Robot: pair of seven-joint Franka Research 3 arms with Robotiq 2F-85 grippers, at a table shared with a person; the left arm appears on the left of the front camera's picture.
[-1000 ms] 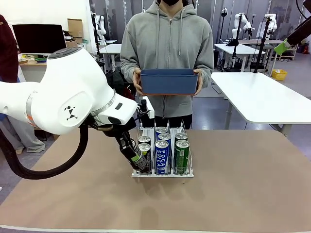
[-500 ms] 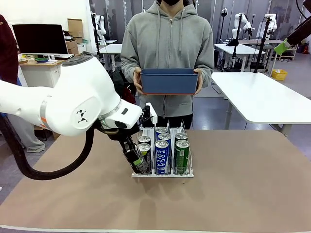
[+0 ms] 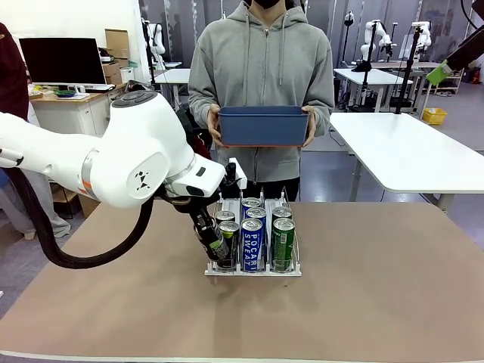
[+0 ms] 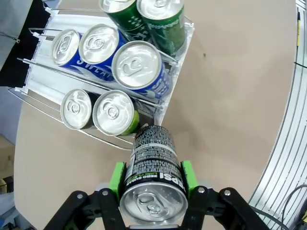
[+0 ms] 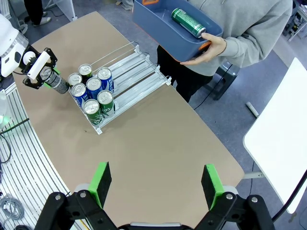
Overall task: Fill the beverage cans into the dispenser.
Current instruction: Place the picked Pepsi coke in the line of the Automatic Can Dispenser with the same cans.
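**Black can brought to the dispenser's left lane**

The left claw (image 4: 152, 177) is clamped on a black can (image 4: 152, 151), with one green pad on each side. White lettering ending in "PSI" runs round the can near its silver top; the fine print below it is too small to read. The can is tilted, with its lower end at the front lip of the left lane of the dispenser (image 3: 254, 272), which stands at the far edge of the counter (image 3: 378, 302). Whether the can touches the lip cannot be judged.

The left lane holds two cans (image 4: 111, 112). The middle lane holds three blue cans (image 3: 252, 246), the front one lettered "POCARI SWEAT" vertically in white. The right lane holds green cans (image 3: 283, 243) whose print is not legible.

The right claw (image 5: 157, 186) hangs high over the counter, its fingers wide apart with nothing between them. At the far side a person (image 3: 261, 60) holds a blue bin (image 3: 263, 127) in both hands, and a loose green can (image 5: 188, 22) lies in it.

Compared with one second before, the left arm's large white joint has swung down and to the right. The black can sits slightly nearer the dispenser's front left corner. The blue bin is unchanged.
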